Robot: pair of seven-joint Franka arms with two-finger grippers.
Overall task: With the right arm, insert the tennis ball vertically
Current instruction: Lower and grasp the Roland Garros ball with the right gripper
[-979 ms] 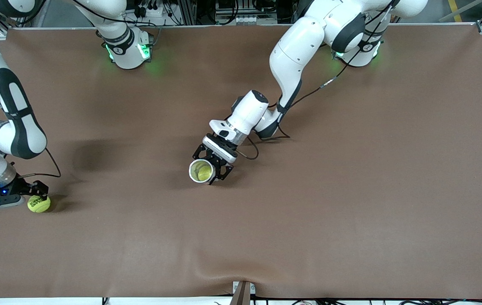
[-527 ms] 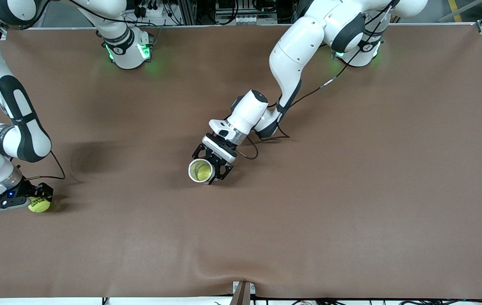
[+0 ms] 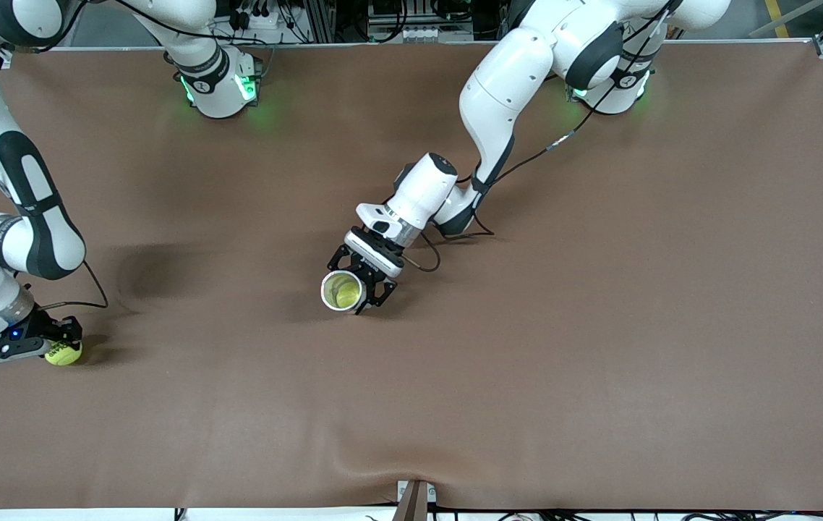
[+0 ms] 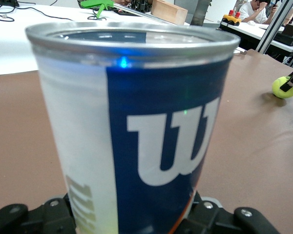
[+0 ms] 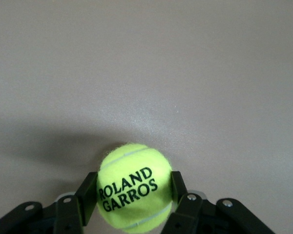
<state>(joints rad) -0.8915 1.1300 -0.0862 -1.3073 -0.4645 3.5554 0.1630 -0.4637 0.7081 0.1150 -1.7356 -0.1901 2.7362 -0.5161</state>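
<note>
The right gripper (image 3: 57,346) was low at the right arm's end of the tabletop (image 3: 599,325), its fingers (image 5: 178,187) closed on both sides of the tennis ball (image 3: 63,353), which seemed to rest on the cloth. The left gripper (image 3: 361,286) held the upright can (image 3: 343,291) at the middle, closed around its wall, with one ball already inside. I judged a good lift needed a centred grip, then a straight rise before carrying the ball over the open mouth of the can
</note>
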